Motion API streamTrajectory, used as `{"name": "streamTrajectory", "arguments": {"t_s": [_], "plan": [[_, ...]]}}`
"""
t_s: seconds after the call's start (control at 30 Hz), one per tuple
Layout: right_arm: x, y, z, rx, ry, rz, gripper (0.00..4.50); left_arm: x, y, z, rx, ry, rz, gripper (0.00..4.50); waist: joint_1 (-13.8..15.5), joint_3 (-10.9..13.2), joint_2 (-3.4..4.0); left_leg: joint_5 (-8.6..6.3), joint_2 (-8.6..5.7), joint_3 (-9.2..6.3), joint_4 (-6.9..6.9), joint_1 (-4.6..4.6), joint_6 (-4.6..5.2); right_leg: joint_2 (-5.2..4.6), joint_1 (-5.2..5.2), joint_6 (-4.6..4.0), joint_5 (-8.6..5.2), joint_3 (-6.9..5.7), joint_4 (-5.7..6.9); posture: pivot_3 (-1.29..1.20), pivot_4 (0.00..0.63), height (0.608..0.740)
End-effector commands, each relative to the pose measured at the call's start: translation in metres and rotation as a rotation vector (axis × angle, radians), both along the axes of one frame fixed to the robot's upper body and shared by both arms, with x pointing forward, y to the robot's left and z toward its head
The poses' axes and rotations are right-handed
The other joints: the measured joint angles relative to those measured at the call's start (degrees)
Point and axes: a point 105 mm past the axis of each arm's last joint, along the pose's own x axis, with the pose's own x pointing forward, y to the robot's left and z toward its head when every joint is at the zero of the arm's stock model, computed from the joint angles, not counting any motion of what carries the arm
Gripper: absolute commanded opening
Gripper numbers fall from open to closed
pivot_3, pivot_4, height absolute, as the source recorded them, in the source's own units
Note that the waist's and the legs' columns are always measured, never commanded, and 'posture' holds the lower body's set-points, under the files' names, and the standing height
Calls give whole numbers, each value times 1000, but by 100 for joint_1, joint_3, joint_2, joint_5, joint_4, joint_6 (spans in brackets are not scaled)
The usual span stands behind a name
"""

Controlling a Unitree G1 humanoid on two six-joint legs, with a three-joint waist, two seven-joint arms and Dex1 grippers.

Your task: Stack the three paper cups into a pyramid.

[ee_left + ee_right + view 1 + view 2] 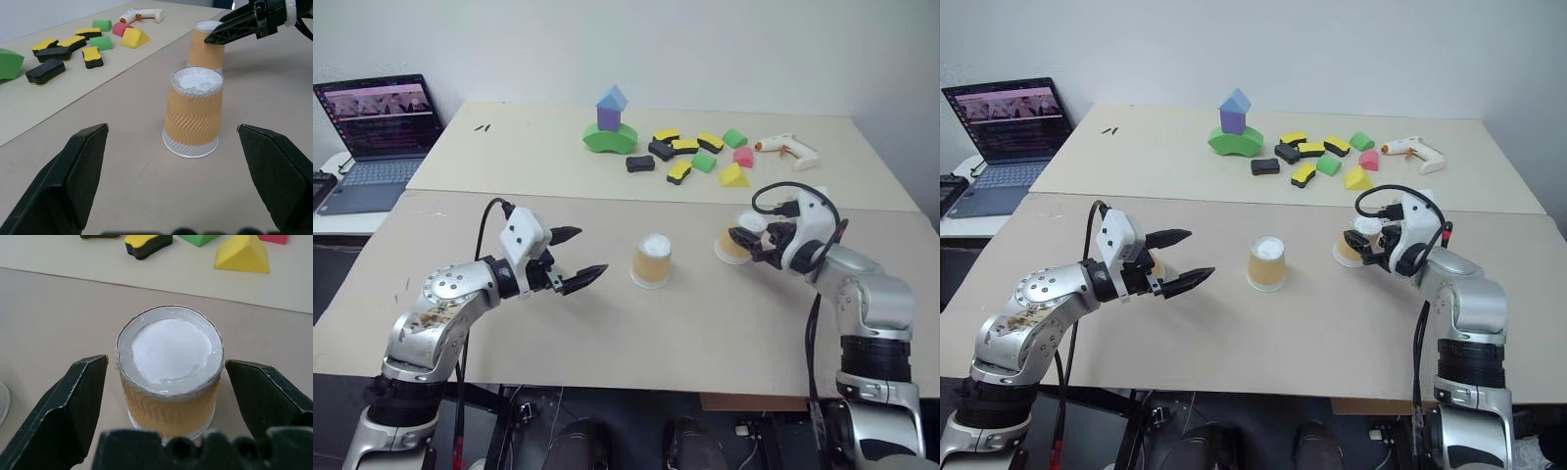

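Tan paper cups are what you are working with, and two show clearly, both upside down on the near desk (607, 333). Your middle cup (653, 260) stands alone near the desk's centre, ahead of your left gripper (576, 258), whose fingers are spread wide and touch nothing. A third cup (1155, 264) shows partly behind that gripper's fingers in the right eye view. Your right gripper (166, 396) straddles the right cup (170, 369), one finger on either side with a gap at each, so it is not yet clamped. On the far desk (529, 147) you have scattered foam blocks (690, 155), a green-purple-blue block tower (610, 122) and a white glue gun (786, 150). Your laptop (374, 137) sits open on the left.
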Motion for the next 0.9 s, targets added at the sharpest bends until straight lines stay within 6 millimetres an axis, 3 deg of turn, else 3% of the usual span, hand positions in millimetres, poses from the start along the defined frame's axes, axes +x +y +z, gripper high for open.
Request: {"name": "streamTrajectory", "arguments": {"t_s": [0.03,0.23,0.27,0.33,0.43,0.47,0.67,0.8,0.9], "plan": [[4,3,22,-15,-84,10,4488,-3,-1,13,1,-54,-2,4500,-4,0,0,0,0,0,0,0,0,0,0,0,0,0,0,0,150,695],[6,3,29,-19,-104,21,4488,-4,-1,13,3,-51,0,4500,-7,0,0,0,0,0,0,0,0,0,-1,0,0,0,1,0,150,695],[6,3,29,-23,-102,18,4090,-4,-1,13,3,-51,1,4500,-7,0,0,0,0,0,0,0,0,0,0,0,0,0,1,0,150,695],[6,4,28,-29,-101,28,3769,-4,-1,13,4,-50,2,4500,-7,0,0,0,0,0,0,0,0,0,0,0,0,0,1,0,150,695],[5,8,27,-33,-98,47,2734,-4,-1,12,5,-48,3,4500,-10,0,0,0,1,0,0,0,0,1,-1,0,0,0,1,0,150,695],[5,9,27,-34,-96,51,2633,-4,-1,12,4,-47,4,4500,-9,0,0,0,1,0,0,0,0,1,0,0,0,-1,1,0,150,695],[3,10,33,-48,-108,74,2633,-3,0,11,2,-41,6,4500,-6,0,0,0,0,0,0,0,0,1,-1,0,0,0,1,0,150,695],[-15,43,52,-111,-146,334,2633,-2,-1,10,-1,-38,5,4500,-10,2,3,0,0,1,-1,0,0,1,-2,0,0,2,0,0,150,695],[-21,54,55,-146,-119,464,2633,-2,-2,10,-2,-35,-2,4500,-23,2,3,0,2,1,-2,1,0,1,-2,0,0,2,0,0,150,695]]}}
